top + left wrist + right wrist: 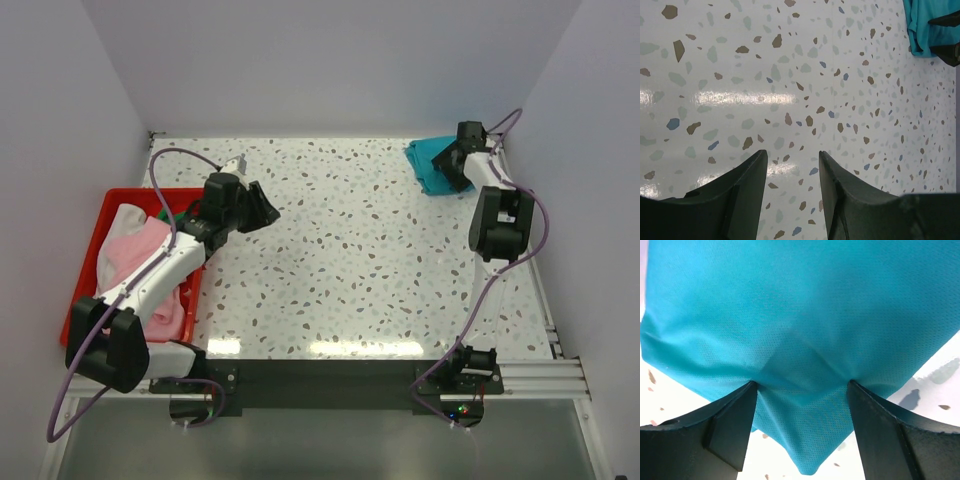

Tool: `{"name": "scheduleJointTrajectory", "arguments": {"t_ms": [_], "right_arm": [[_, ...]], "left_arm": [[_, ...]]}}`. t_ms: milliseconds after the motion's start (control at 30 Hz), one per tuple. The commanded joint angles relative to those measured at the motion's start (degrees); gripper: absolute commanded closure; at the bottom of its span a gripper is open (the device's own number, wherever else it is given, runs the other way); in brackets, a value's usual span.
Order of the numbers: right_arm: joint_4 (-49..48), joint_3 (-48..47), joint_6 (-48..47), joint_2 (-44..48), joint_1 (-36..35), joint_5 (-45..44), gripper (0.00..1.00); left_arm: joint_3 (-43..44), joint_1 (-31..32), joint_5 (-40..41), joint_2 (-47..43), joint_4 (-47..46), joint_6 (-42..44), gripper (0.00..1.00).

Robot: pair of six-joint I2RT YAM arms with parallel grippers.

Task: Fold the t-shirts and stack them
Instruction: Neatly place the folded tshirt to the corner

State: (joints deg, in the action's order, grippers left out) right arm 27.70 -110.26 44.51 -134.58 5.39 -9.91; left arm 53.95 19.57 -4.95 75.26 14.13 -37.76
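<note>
So the teal t-shirt (428, 162) is way out at about 1 o'clock on the table (350, 260), tucked into the far right corner. It's a rumpled, roughly folded bundle, not a tidy rectangle. Up close from the right wrist it's smooth, fine-knit cloth in a bright turquoise. One corner hangs down to a point, and soft creases fan out from where the fingers meet it.

The right claw (801, 384) is right on top of it, jaws spread wide, with cloth stretched across the gap between both fingertips. I'd call it released rather than pinching. It looks like the tips are pressing into the fabric, but honestly I can't be sure they aren't just skimming it.

Over at 9 o'clock the red bin (82, 290) sits at the table's left edge with the other shirts heaped in it. There's a pink shirt (140, 250) on top, a white piece (118, 222) beside it and a dark green scrap (163, 213) poking out at the far end.

The left claw (792, 153) hangs around 10 o'clock, just past the bin's inner edge, over bare speckled tabletop. Its jaws are apart with nothing between them.
</note>
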Motion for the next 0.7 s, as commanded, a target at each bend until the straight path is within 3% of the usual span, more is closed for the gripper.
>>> {"name": "scheduleJointTrajectory", "arguments": {"t_ms": [0,433,667], "right_arm": [[-1.1,2.9,10.9,-3.6,0.1,0.5,0.23],[-5.7,5.2,19.9,-2.8,0.1,-2.9,0.23],[-8.4,5.7,19.0,-2.6,0.2,-1.8,0.23]], "left_arm": [[1.1,-0.5,-0.3,0.2,-2.4,1.1,0.50],[1.8,-0.4,-0.2,1.5,-2.0,0.9,0.50],[1.9,-0.4,-0.3,1.4,-1.9,0.8,0.50]]}}
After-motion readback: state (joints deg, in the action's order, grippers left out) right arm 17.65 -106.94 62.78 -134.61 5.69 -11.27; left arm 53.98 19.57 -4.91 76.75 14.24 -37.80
